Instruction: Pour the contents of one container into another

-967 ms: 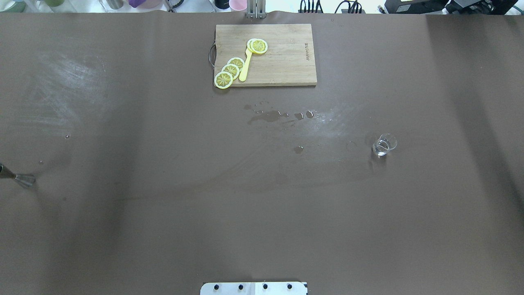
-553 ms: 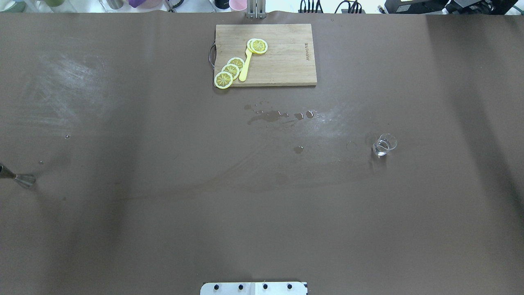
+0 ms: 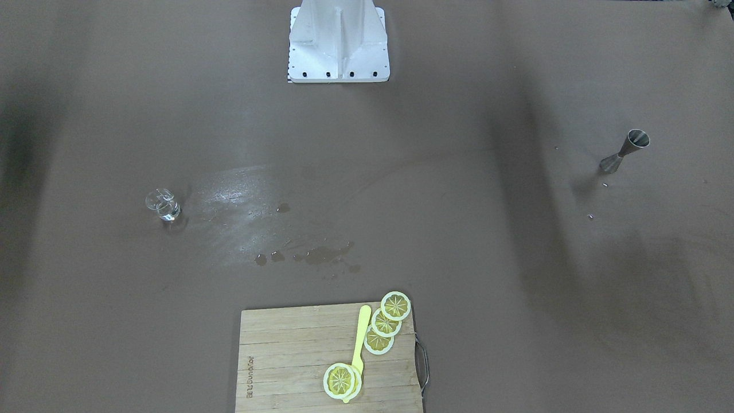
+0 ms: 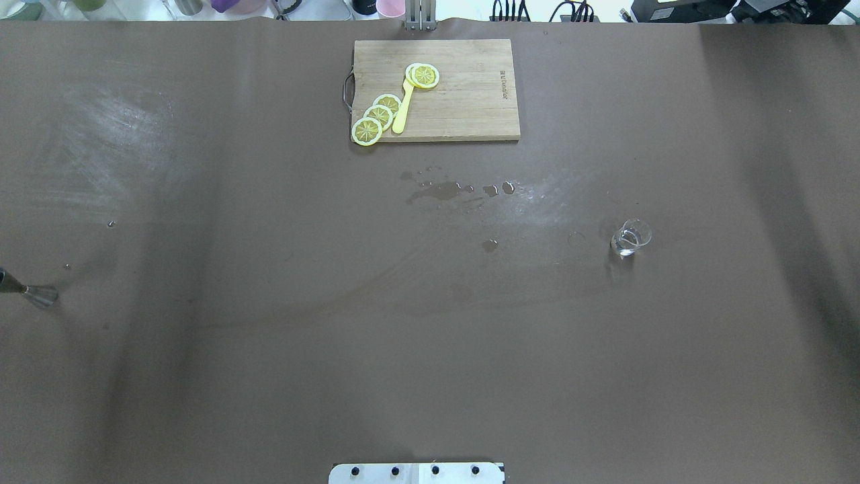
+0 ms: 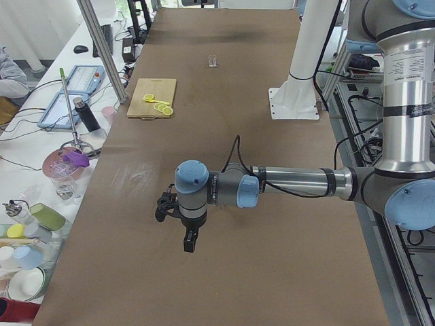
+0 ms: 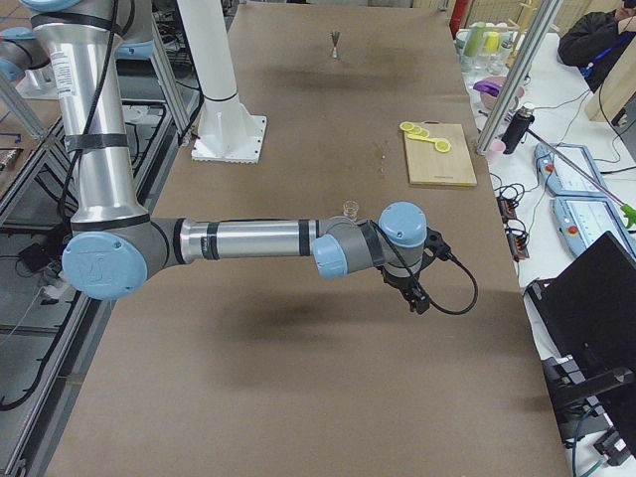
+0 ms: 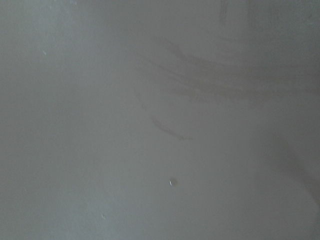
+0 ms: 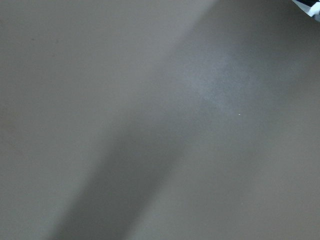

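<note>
A small clear glass (image 4: 630, 237) (image 3: 163, 206) stands upright on the robot's right half of the brown table, with a little clear liquid in it. A steel jigger (image 4: 30, 291) (image 3: 625, 150) stands at the far left edge. Neither gripper touches either one. My left gripper (image 5: 189, 242) hangs over bare table at the near end in the exterior left view. My right gripper (image 6: 417, 296) hangs past the glass (image 6: 350, 209) in the exterior right view. I cannot tell whether either is open or shut. Both wrist views show only bare table.
A wooden cutting board (image 4: 470, 101) with lemon slices (image 4: 377, 115) and a yellow utensil (image 4: 403, 107) lies at the far middle. Small puddles (image 4: 440, 191) dot the table in front of it. The white robot base (image 3: 338, 43) stands at the near edge.
The glass, the jigger and the board have not moved. Only the soft shadows on both sides of the table have drifted.
</note>
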